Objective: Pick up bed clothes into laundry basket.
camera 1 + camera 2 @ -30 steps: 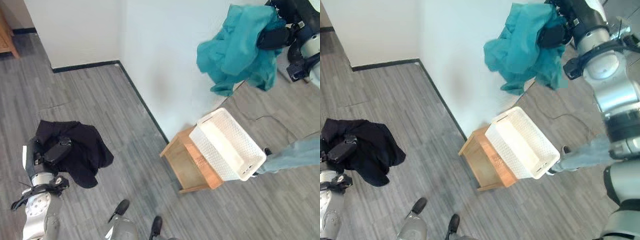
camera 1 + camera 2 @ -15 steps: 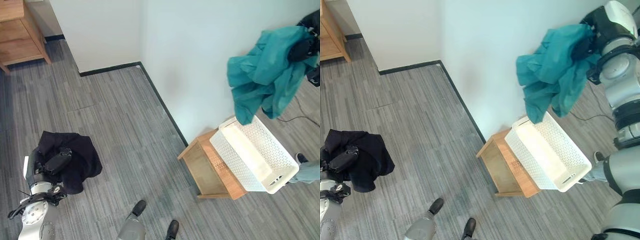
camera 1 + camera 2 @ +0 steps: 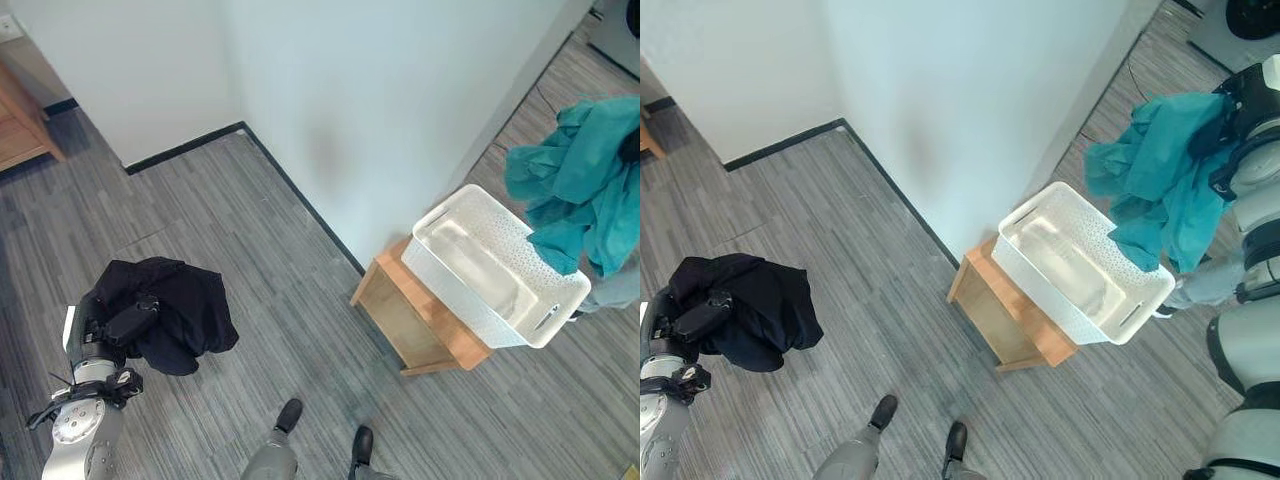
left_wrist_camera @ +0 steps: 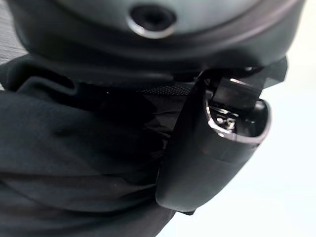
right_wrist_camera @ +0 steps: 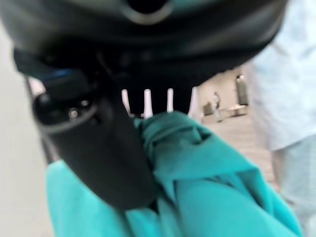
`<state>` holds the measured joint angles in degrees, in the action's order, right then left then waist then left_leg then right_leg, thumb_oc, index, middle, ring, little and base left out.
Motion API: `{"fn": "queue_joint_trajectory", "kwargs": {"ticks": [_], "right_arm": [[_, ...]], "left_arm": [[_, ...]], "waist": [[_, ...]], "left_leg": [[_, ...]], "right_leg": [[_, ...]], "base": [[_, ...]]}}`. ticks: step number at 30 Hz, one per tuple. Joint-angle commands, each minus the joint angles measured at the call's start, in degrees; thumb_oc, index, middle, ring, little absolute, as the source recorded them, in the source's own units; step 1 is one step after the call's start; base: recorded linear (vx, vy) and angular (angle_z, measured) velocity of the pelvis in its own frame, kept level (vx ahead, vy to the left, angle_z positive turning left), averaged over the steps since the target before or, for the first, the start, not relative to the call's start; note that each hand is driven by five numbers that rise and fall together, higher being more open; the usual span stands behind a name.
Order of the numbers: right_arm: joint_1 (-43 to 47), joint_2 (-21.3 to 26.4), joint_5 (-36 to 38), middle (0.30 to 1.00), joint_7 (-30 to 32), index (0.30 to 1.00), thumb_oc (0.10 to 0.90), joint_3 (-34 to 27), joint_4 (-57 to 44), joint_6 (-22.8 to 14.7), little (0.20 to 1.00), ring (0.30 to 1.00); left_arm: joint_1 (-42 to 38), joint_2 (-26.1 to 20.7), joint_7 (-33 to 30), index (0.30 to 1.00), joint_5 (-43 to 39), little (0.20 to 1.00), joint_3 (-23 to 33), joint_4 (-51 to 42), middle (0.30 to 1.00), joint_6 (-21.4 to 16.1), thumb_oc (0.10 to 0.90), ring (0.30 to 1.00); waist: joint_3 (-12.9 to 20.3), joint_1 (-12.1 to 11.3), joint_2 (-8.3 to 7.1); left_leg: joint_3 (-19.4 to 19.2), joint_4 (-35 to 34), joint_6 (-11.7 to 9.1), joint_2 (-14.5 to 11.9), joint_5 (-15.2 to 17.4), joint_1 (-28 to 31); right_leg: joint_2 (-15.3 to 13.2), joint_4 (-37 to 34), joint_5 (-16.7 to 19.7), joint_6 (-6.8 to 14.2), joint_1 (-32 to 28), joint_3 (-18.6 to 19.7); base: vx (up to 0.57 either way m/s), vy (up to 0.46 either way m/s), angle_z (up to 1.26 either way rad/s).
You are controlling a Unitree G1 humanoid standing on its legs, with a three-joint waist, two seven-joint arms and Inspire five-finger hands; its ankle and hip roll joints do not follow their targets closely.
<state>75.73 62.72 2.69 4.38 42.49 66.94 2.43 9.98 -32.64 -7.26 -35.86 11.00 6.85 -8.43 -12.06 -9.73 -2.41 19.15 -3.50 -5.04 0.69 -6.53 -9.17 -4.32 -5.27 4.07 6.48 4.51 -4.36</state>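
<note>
Your right hand (image 3: 1237, 105) has its fingers curled into the teal garment (image 3: 1163, 180), which hangs just over the far end of the white laundry basket (image 3: 1077, 268) on its wooden stand (image 3: 1002, 318). Your left hand (image 3: 128, 322) is clenched on the black garment (image 3: 172, 312) — it hangs off to the left, well apart from the basket.

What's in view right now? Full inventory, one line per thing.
teal cloth: 1, teal, hanging from the right hand, over the basket's far end
black cloth: 1, black, bunched in the left hand, above the floor
basket: 1, white, perforated, on the stand, looks empty
stand: 1, light wood, by the wall corner
wall: white, dark baseboard
floor: grey planks
person: grey trouser leg by the basket
left hand: dark, curled round the black cloth
right hand: dark, thumb clamped on the teal cloth
</note>
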Motion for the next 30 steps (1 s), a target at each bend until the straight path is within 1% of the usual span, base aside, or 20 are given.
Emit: {"fn": "queue_joint_trajectory", "kwargs": {"ticks": [1, 2, 7, 10, 11, 13, 15, 16, 17, 18, 19, 20, 22, 24, 25, 26, 27, 30], "right_arm": [[6.2, 7.3, -0.9, 0.300, 5.9, 0.300, 0.400, 2.2, -3.2, -1.8, 0.300, 0.300], [6.2, 6.9, -0.5, 0.300, 5.8, 0.300, 0.400, 2.1, -3.0, -1.8, 0.300, 0.300], [6.2, 5.0, -0.1, 0.300, 5.5, 0.300, 0.400, 2.2, -2.7, -1.8, 0.300, 0.300], [5.9, 3.3, 0.0, 0.300, 5.8, 0.300, 0.400, 1.6, -3.8, -1.8, 0.300, 0.300], [5.8, 2.1, 0.2, 0.300, 6.1, 0.300, 0.400, 1.1, -3.9, -1.8, 0.300, 0.300], [5.5, 1.2, 0.4, 0.300, 6.2, 0.300, 0.400, 0.7, -3.0, -1.8, 0.300, 0.300], [5.0, -0.2, 0.4, 0.300, 6.2, 0.300, 0.400, 0.1, -0.7, -1.3, 0.300, 0.300], [5.1, -0.3, 0.4, 0.300, 6.2, 0.300, 0.400, 0.1, -0.6, -1.4, 0.300, 0.300], [4.2, -1.6, 0.2, 0.300, 6.2, 0.300, 0.400, -0.6, 1.9, -0.9, 0.300, 0.300], [4.2, -1.7, 0.2, 0.300, 6.2, 0.300, 0.400, -0.7, 1.9, -0.9, 0.300, 0.300], [2.8, -2.9, 0.3, 0.300, 6.1, 0.300, 0.400, -1.7, 3.2, -0.7, 0.300, 0.300], [2.1, -3.4, 0.2, 0.300, 5.9, 0.300, 0.400, -2.1, 3.6, -0.6, 0.300, 0.300], [2.0, -3.4, 0.2, 0.300, 6.0, 0.300, 0.400, -2.2, 3.6, -0.6, 0.300, 0.300], [0.2, -4.9, 2.0, 0.300, 4.6, 0.300, 0.400, -4.0, 5.4, -0.2, 0.300, 0.300], [0.2, -4.9, 2.0, 0.519, 4.6, 0.519, 0.546, -4.0, 5.4, -0.2, 0.519, 0.519], [-0.2, -6.1, 3.6, 0.900, 1.9, 0.900, 0.800, -3.7, 6.9, 0.1, 0.900, 0.900], [0.8, -6.5, 4.0, 0.900, 1.2, 0.900, 0.800, -2.8, 7.0, 0.3, 0.900, 0.900], [2.7, -6.8, 4.6, 0.900, 1.9, 0.900, 0.800, -1.8, 6.5, 0.2, 0.900, 0.900]], "left_arm": [[-3.5, -6.1, -0.1, 0.300, -0.3, 0.300, 2.2, -5.4, 0.300, -6.2, 0.400, 0.300], [-3.6, -6.1, -0.2, 0.300, -0.4, 0.300, 2.2, -5.5, 0.300, -6.3, 0.400, 0.300], [-3.3, -6.1, -0.3, 0.300, -1.3, 0.300, 2.6, -5.8, 0.300, -6.5, 0.400, 0.300], [-3.8, -6.0, -0.6, 0.300, -1.8, 0.300, 2.5, -5.8, 0.300, -6.6, 0.400, 0.300], [-4.0, -6.1, -0.8, 0.300, -1.9, 0.300, 2.3, -6.0, 0.300, -6.7, 0.400, 0.300], [-4.1, -6.1, -0.8, 0.300, -2.2, 0.300, 2.0, -7.0, 0.300, -6.8, 0.400, 0.300], [-4.1, -6.2, -0.6, 0.300, -2.4, 0.300, 2.1, -7.9, 0.300, -6.9, 0.400, 0.300], [-4.1, -6.2, -0.6, 0.300, -2.5, 0.300, 2.1, -7.9, 0.300, -6.9, 0.400, 0.300], [-3.7, -6.0, -0.6, 0.300, -2.7, 0.300, 2.3, -9.0, 0.300, -6.8, 0.400, 0.300], [-3.6, -6.0, -0.6, 0.300, -2.7, 0.300, 2.3, -9.0, 0.300, -6.8, 0.400, 0.300], [-3.4, -5.5, -0.6, 0.300, -3.0, 0.300, 2.4, -9.4, 0.300, -6.8, 0.400, 0.300], [-3.3, -5.3, -0.7, 0.300, -3.1, 0.300, 2.4, -9.6, 0.300, -6.7, 0.400, 0.300], [-3.2, -5.3, -0.7, 0.300, -3.1, 0.300, 2.4, -9.6, 0.300, -6.7, 0.400, 0.300], [-3.6, -4.5, -0.7, 0.300, -3.1, 0.300, 2.1, -9.5, 0.300, -6.5, 0.400, 0.300], [-3.6, -4.6, -0.7, 0.300, -3.1, 0.300, 2.0, -9.5, 0.300, -6.5, 0.400, 0.300], [-4.3, -4.2, -0.5, 0.300, -3.5, 0.300, 1.5, -9.1, 0.300, -6.2, 0.400, 0.300], [-4.7, -4.5, -0.3, 0.300, -3.4, 0.300, 1.3, -9.1, 0.300, -6.1, 0.400, 0.300], [-4.9, -4.2, -0.6, 0.300, -3.7, 0.300, 1.5, -9.0, 0.300, -6.2, 0.400, 0.300]], "waist": [[3.7, -0.6, 0.33], [3.4, -0.7, 0.78], [2.4, -0.9, 1.98], [1.1, -0.9, 2.89], [0.1, -1.1, 3.48], [-0.8, -1.4, 3.98], [-2.0, -1.7, 4.82], [-1.9, -1.8, 4.78], [-2.9, -2.2, 5.75], [-2.8, -2.2, 5.70], [-3.8, -2.5, 6.65], [-4.0, -2.6, 6.93], [-3.9, -2.7, 6.87], [-4.9, -2.9, 7.50], [-4.8, -2.9, 7.47], [-5.0, -3.1, 7.54], [-5.2, -3.2, 7.46], [-5.3, -3.0, 7.37]], "left_leg": [[1.0, -1.4, 0.5, -0.6, 3.5, 2.5], [1.1, -1.4, 0.6, -0.5, 3.4, 2.3], [0.9, -1.5, 0.8, -0.2, 3.0, 1.0], [1.0, -1.4, 0.8, 0.0, 2.6, -0.4], [0.9, -1.4, 0.9, 0.1, 2.4, -1.2], [0.9, -1.3, 1.0, 0.2, 2.1, -2.1], [0.8, -1.2, 1.1, 0.2, 1.8, -3.3], [0.7, -1.2, 1.1, 0.2, 1.8, -3.4], [0.8, -1.2, 1.1, 0.4, 1.4, -4.4], [0.8, -1.2, 1.1, 0.4, 1.3, -4.5], [0.8, -1.2, 1.1, 0.5, 1.1, -5.4], [0.8, -1.2, 1.1, 0.6, 0.9, -5.8], [0.8, -1.2, 1.1, 0.6, 0.9, -5.9], [0.8, -1.3, 1.1, 0.7, 0.6, -7.0], [0.8, -1.3, 1.1, 0.7, 0.6, -7.1], [0.8, -1.3, 1.0, 0.7, 0.4, -7.5], [0.8, -1.4, 1.0, 0.6, 0.2, -7.7], [0.8, -1.4, 0.9, 0.7, 0.2, -7.8]], "right_leg": [[1.0, 0.7, -3.0, 1.0, 1.3, -1.4], [1.0, 0.7, -3.0, 1.0, 1.5, -1.4], [0.8, 0.7, -2.8, 0.8, 2.9, -1.0], [0.8, 0.9, -2.8, 0.7, 4.3, -0.8], [0.8, 1.0, -2.5, 0.5, 5.2, -0.6], [0.7, 1.2, -2.5, 0.4, 6.2, -0.4], [0.5, 1.6, -2.3, 0.3, 7.5, -0.1], [0.5, 1.7, -2.3, 0.3, 7.7, -0.1], [0.4, 1.9, -2.2, 0.2, 8.7, 0.1], [0.4, 1.9, -2.2, 0.2, 8.8, 0.2], [0.2, 2.0, -2.1, 0.1, 9.7, 0.4], [0.2, 2.1, -2.1, 0.1, 10.1, 0.4], [0.2, 2.1, -2.1, 0.1, 10.2, 0.4], [0.2, 2.0, -2.0, 0.0, 11.1, 0.7], [0.2, 2.0, -2.0, 0.0, 11.2, 0.7], [0.3, 1.9, -2.0, -0.1, 11.5, 0.9], [0.4, 1.9, -2.0, -0.1, 11.7, 1.0], [0.6, 1.8, -2.0, -0.2, 11.8, 1.3]], "base": [[0.00, 0.000, 0.00], [0.00, 0.000, 0.00], [0.00, 0.000, 0.00], [-0.05, 0.007, -0.02], [-0.06, -0.003, -0.03], [-0.04, 0.003, -0.06], [-0.04, 0.006, -0.08], [-0.06, 0.018, -0.10], [-0.04, 0.014, -0.12], [-0.05, 0.022, -0.07], [0.00, 0.000, 0.00], [0.00, 0.000, 0.00], [0.00, 0.000, 0.00], [0.00, 0.000, 0.00], [0.00, 0.000, 0.00], [0.00, 0.000, 0.00], [0.00, 0.000, 0.00], [0.00, 0.000, 0.00]]}}
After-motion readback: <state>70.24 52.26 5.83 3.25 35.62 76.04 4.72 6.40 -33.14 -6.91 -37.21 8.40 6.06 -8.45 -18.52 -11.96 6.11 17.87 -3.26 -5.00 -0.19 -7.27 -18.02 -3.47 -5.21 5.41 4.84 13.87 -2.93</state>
